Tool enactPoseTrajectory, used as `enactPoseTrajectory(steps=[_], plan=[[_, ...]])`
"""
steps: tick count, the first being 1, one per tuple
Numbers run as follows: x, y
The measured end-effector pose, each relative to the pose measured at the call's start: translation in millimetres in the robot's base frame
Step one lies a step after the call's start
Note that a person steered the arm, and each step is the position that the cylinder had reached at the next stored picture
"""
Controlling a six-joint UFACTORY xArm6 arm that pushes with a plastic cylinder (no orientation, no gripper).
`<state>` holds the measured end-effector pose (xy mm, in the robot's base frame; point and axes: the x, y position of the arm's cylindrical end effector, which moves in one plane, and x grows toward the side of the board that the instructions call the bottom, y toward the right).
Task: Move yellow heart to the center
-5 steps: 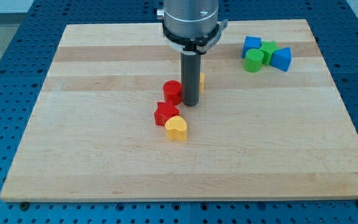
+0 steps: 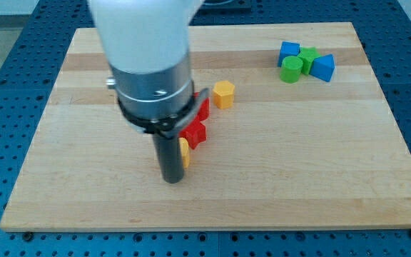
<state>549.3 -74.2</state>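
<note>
The yellow heart (image 2: 185, 152) is mostly hidden behind my rod; only a yellow sliver shows at the rod's right side, left of the board's middle. My tip (image 2: 172, 179) rests on the board just below and left of the heart, touching or nearly touching it. A red star (image 2: 194, 133) lies right above the heart, and a red cylinder (image 2: 203, 109) is partly hidden behind the arm above that.
A yellow hexagon block (image 2: 223, 93) sits above the middle. At the view's top right is a cluster: a blue block (image 2: 288, 50), a green cylinder (image 2: 291, 69), a green block (image 2: 308, 57) and a blue triangle (image 2: 323, 68). The wooden board (image 2: 298, 164) ends in blue pegboard.
My rod has moved from just right of the red blocks down and to the left, now at the heart's lower left. The yellow hexagon is uncovered. The heart and red star have shifted slightly.
</note>
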Motion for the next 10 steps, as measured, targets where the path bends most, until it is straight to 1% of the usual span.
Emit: enactPoseTrajectory(steps=[1, 4, 6, 7, 8, 9, 10], plan=[[-13.6, -4.3], [-26.3, 20.5], [-52.1, 25.8], [-57.5, 34.8], [-37.5, 37.3], [-26.5, 49.8], [-35.9, 58.1]])
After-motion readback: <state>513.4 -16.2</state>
